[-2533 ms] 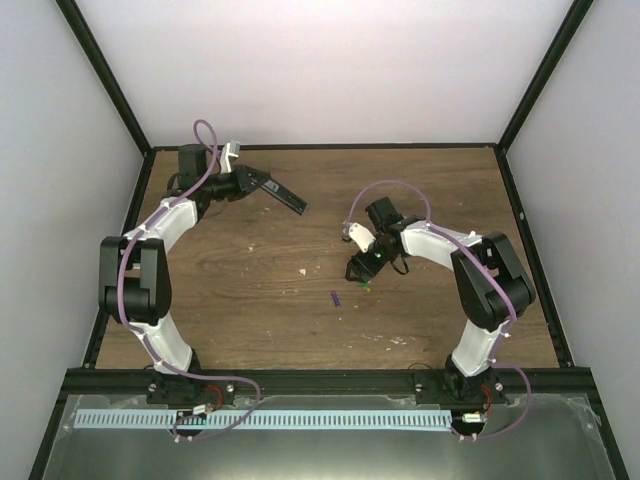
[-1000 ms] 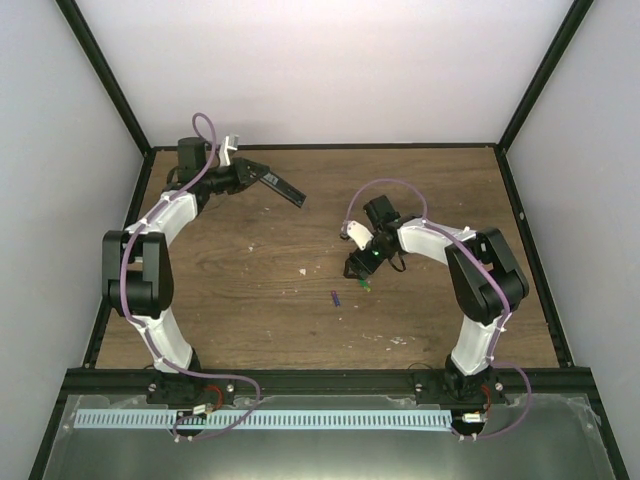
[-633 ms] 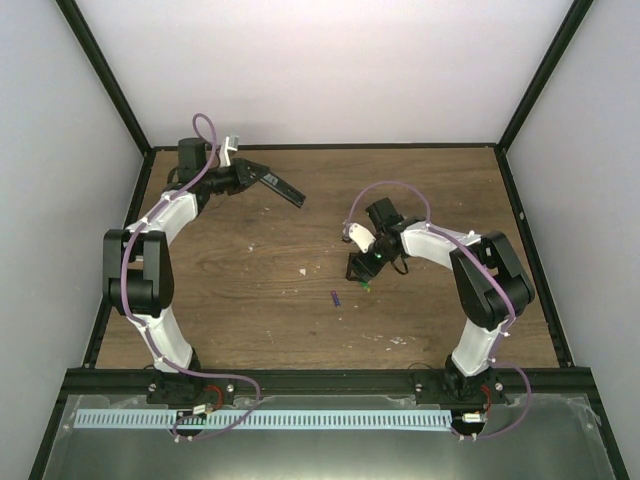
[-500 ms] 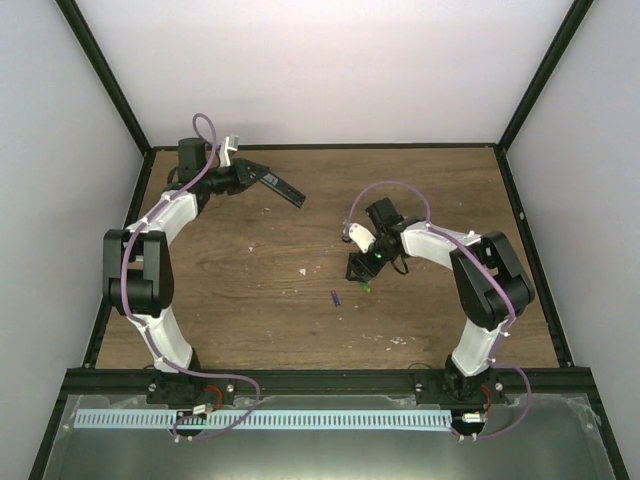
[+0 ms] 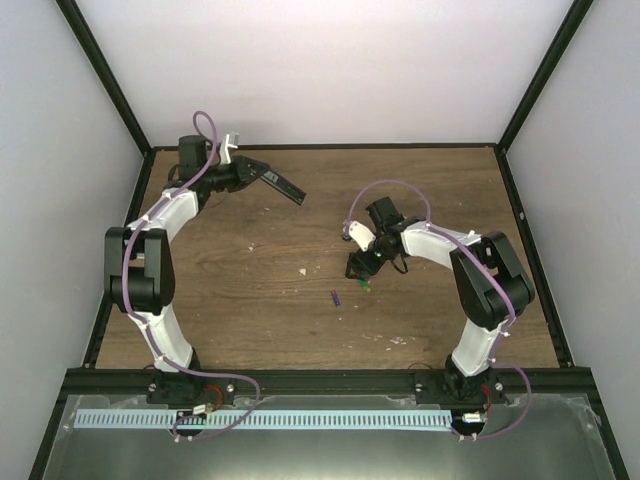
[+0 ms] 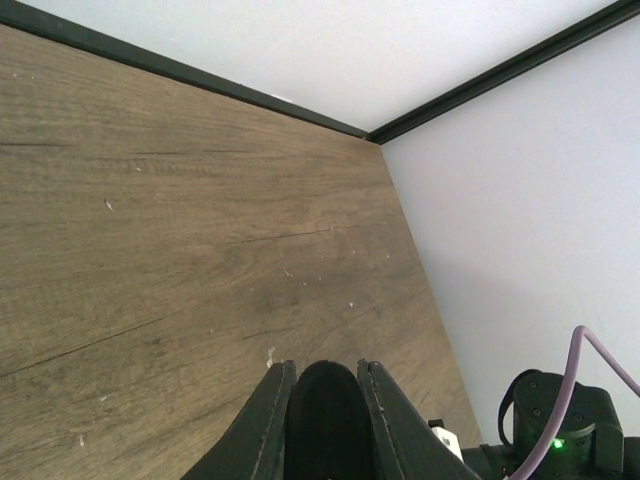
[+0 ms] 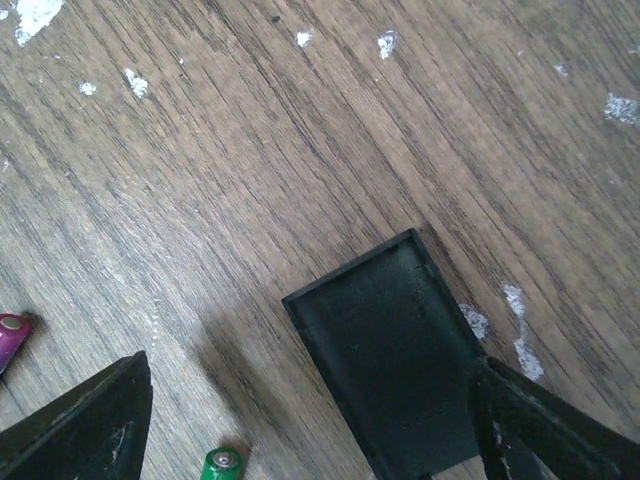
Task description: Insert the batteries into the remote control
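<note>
Table [image 5: 240,300]: a brown wood-grain top is filling the floor of a walled booth. Its near edge is sitting behind the arm bases.

Left arm [image 5: 170,215]: it is reaching to the far left corner. Its joints are overlapping in the top view, so the wrist is hard to pick out.

Right arm [image 5: 440,243]: it is curling in toward the middle of the table, and its wrist is masking whatever lies right beneath it from above.

Left gripper [image 5: 256,174]: it is clamping one end of the remote control [image 5: 284,188]. In the wrist view only a rounded black end is showing between the fingers [image 6: 262,430], and the frame's lower edge is cutting it off.

Remote control: it is jutting out of the left gripper as a slim black bar, angled toward the centre. Its buttons are too small to make out.

Right gripper [image 5: 361,268]: it is hanging low over the table with its fingers [image 7: 85,430] spread wide and the black lid between them.

Black lid [image 7: 395,350]: a flat, rimmed panel is lying on the wood. Its near corner is slipping under the right-hand finger and out of frame.

Green battery [image 5: 366,287]: it is lying on the table just beside the right gripper, half cropped in the wrist view.

Purple battery [image 5: 335,298]: it is lying near the green one, apart from it. Only its tip is showing in the wrist view.

White specks [image 7: 36,12]: they are dotting the wood.
</note>
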You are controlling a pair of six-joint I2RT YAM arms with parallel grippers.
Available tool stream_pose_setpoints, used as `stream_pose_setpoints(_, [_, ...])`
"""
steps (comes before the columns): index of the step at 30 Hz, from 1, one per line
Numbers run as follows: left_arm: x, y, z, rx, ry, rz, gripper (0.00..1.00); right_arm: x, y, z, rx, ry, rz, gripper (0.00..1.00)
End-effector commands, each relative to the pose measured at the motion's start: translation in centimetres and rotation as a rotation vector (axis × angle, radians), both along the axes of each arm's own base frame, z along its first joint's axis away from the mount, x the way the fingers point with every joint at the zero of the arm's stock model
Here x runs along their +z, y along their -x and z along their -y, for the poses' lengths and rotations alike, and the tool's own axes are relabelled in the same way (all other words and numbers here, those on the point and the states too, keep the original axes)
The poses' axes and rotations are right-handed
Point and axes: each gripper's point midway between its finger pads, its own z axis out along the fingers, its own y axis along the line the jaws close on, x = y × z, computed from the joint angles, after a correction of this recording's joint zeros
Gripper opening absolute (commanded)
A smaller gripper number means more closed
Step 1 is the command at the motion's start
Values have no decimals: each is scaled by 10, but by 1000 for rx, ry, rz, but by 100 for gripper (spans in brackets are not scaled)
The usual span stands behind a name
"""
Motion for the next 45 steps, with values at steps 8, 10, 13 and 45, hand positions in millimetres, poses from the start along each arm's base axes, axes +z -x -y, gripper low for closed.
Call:
stream_pose_setpoints(8, [8,-11,-2,2,7,23,0,-3,-13,0,-2,-9,3,79])
stream_pose_setpoints(10, [7,-12,-2,2,6,23,0,-7,-13,1,-4,-2,-3,79])
stream_pose_setpoints(13, [7,-13,-2,1,8,18,0,-11,-15,4,-13,12,-8,79])
stream_pose_setpoints(45, [10,-27,2,-22,33,22,0,-36,-40,36,-133,59,-97,34])
